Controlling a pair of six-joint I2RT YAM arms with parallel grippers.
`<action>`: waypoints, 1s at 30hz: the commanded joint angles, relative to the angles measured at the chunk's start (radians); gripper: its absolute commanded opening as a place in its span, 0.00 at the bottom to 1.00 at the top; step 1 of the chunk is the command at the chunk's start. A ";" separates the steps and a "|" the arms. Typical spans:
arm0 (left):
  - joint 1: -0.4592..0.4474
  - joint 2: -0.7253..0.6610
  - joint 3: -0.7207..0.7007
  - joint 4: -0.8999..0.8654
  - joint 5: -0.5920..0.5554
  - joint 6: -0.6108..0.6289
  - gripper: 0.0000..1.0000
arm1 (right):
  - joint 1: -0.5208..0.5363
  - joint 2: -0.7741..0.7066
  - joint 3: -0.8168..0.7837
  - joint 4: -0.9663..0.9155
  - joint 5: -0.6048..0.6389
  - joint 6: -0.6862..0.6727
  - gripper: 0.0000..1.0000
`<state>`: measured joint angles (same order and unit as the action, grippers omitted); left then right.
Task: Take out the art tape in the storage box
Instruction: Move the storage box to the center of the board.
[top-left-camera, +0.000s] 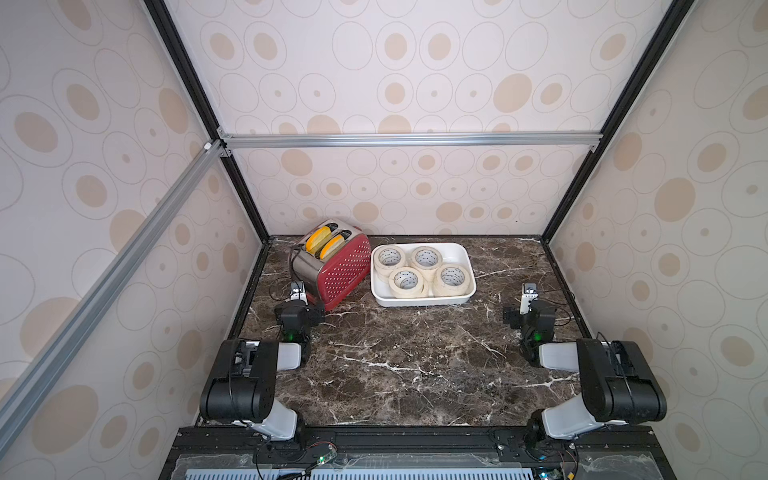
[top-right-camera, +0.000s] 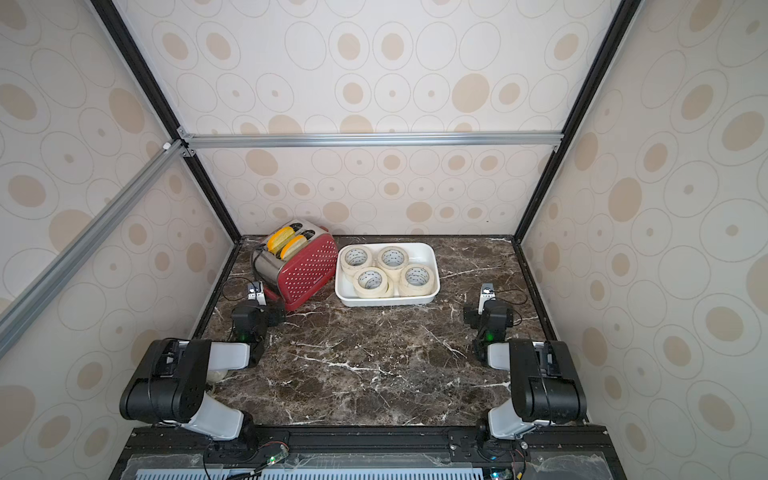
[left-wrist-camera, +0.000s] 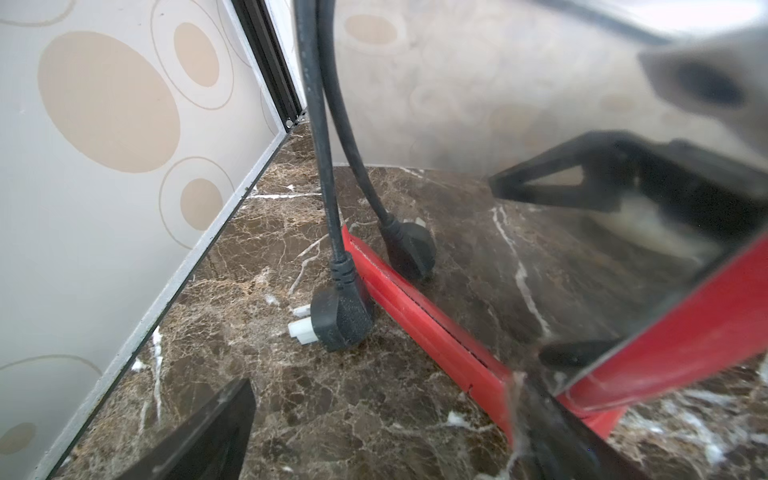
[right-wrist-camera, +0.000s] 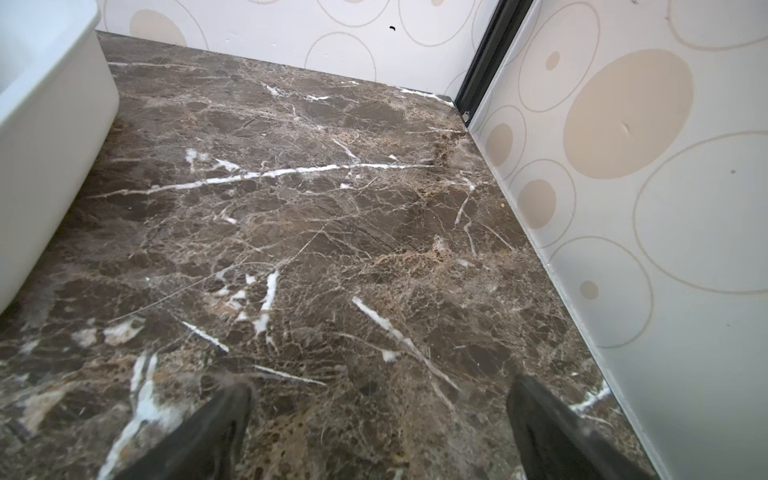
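Cream ring-shaped art tape rolls (top-left-camera: 451, 277) lie flat, holes up, in the shallow white storage box (top-left-camera: 419, 302) at the rear of the marble table (top-left-camera: 415, 374), box long axis crosswise. Nearer is the right end effector (right-wrist-camera: 380, 432), released and empty; the box is ahead-inward with a clear path. The left end effector (left-wrist-camera: 374, 449) is released and empty, and the red perforated toaster (top-left-camera: 347, 272) blocks it.

- Nothing we can actually read here, sorry.
- The art tape (top-left-camera: 439, 284) in the far middle has small dark print on its white cores, way too tiny for us to make out.
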<state>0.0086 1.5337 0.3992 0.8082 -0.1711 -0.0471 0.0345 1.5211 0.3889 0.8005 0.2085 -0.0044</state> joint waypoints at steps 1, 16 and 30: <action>0.007 0.006 0.027 0.027 -0.009 0.005 0.99 | 0.005 0.013 0.016 0.015 0.006 0.002 1.00; 0.007 0.008 0.028 0.025 -0.010 0.001 0.99 | 0.004 0.012 0.016 0.015 0.005 0.003 1.00; 0.007 -0.281 0.024 -0.194 -0.154 -0.056 0.99 | -0.019 -0.071 0.050 -0.113 -0.014 0.032 1.00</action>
<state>0.0086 1.3857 0.3988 0.6853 -0.2279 -0.0650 0.0219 1.5074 0.4011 0.7578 0.1761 0.0006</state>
